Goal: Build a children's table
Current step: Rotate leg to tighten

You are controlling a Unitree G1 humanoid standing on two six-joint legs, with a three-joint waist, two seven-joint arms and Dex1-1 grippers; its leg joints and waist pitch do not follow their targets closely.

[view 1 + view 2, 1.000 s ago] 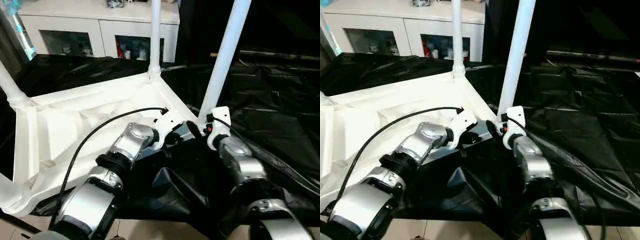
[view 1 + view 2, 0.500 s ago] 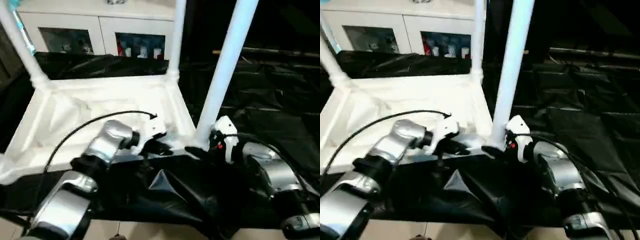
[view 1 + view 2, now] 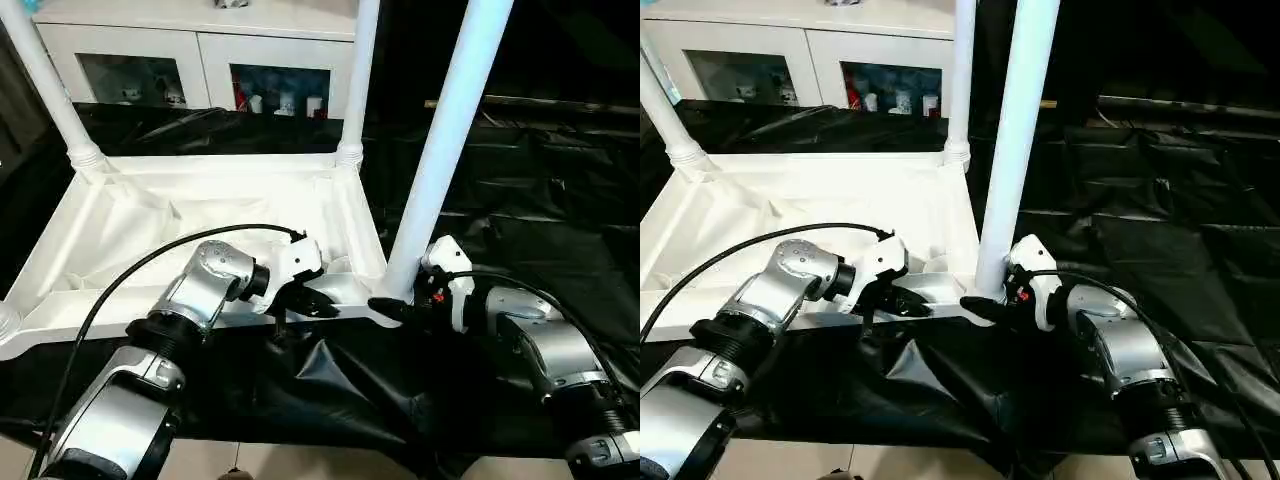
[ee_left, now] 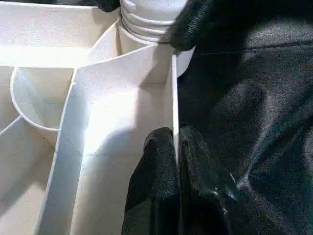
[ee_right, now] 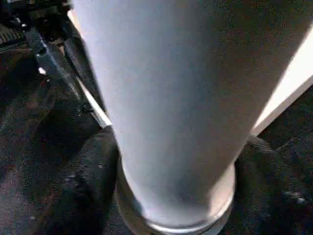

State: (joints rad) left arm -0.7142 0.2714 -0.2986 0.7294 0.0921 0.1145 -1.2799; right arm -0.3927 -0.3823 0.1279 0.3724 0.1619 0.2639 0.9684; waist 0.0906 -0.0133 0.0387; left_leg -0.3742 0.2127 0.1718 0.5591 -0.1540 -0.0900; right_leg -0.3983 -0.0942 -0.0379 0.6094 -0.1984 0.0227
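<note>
From the left eye view, the white tabletop (image 3: 190,225) lies upside down on the worktop (image 3: 540,200) draped in black sheeting, with four legs standing up from its corner sockets: a far left leg (image 3: 45,85), a far right leg (image 3: 358,80), a near left leg mostly out of view and the near leg (image 3: 450,140) by the right arm. The left pincer (image 3: 305,300) sits at the tabletop's near edge, and the right pincer (image 3: 395,305) is at the foot of the near leg. The right eye view shows the same: the right pincer (image 3: 985,305) hugs the base of the near leg (image 3: 1015,130), where it enters its socket. In the left wrist view, two black fingers (image 4: 156,181) are pinched tight on the thin side wall (image 4: 172,98) of the tabletop, steadying it, with the ribbed leg end (image 4: 146,19) just beyond in its socket. In the right wrist view the leg (image 5: 171,98) looms close, dark fingers (image 5: 93,176) on either side of its base, so this pincer seems closed around it. The step in hand looks like seating this leg; the next move likely calls for a firm push or twist downward while the left pincer braces the tabletop.
</note>
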